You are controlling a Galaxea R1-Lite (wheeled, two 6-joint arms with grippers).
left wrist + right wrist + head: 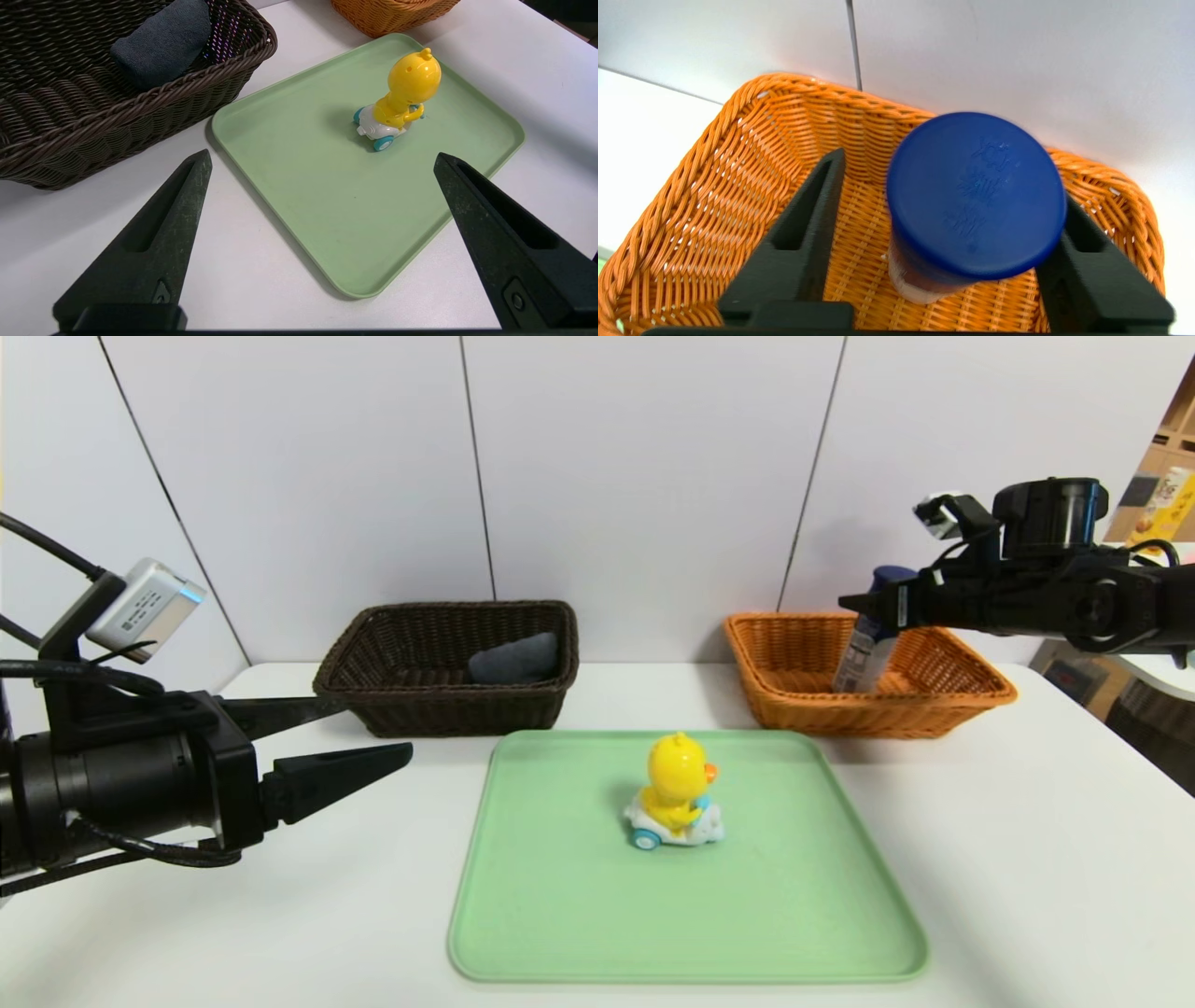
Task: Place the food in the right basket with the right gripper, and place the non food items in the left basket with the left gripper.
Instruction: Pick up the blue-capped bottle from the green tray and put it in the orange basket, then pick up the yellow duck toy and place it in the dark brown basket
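Rt basket [761,698] rim clear L of can [864,658], R gripper [873,604] open above.

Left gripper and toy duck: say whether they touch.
Apart. The left wrist view shows the left gripper open, bare tray between its fingers and the toy duck.

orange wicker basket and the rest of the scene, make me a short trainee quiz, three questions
1. Which item stands on the pale green rectangular tray?
2. True or false: the dark grey cloth roll lies in the orange wicker basket.
3. Fill in: the lid of the tall, blue-capped container is between the fingers of the ____ hand.

Key: 1. the yellow plastic duck toy on a white wheeled base; 2. false; 3. right
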